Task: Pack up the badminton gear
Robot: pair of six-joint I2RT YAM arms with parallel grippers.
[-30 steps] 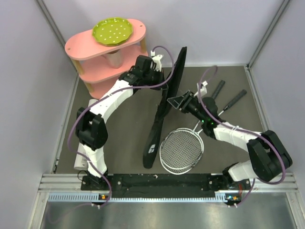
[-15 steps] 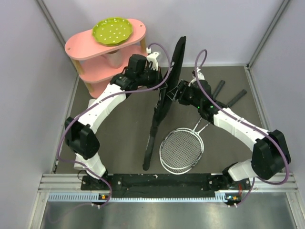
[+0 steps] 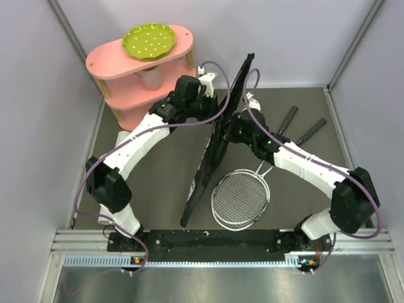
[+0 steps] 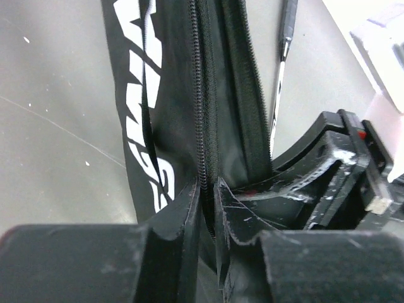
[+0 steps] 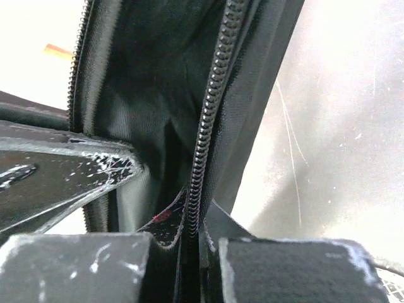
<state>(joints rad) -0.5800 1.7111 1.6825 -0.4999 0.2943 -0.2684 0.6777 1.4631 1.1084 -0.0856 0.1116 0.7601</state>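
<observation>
The black bag [image 3: 207, 167] stands on edge in the middle of the table, its open zipper side held up between both arms. My right gripper [image 3: 231, 130] [image 5: 197, 218] is shut on one zipper edge of the bag [image 5: 139, 82]. The left gripper [image 3: 218, 108] [image 4: 210, 186] straddles the other zipper edge of the bag [image 4: 142, 95], its fingers a narrow gap apart. Two silver rackets [image 3: 240, 197] lie stacked to the right, black handles [image 3: 287, 118] pointing to the far right. A racket shaft [image 4: 285, 38] shows past the bag in the left wrist view.
A pink tiered shelf [image 3: 104, 63] stands at the back left with a green dotted plate [image 3: 148, 40] on its top tier. Walls close in the table on the left, back and right. The left arm reaches across in front of the shelf.
My right gripper has moved in and closed on the bag's zipper edge. The left jaws have eased apart slightly. The bag's lower end has swung to the left.
</observation>
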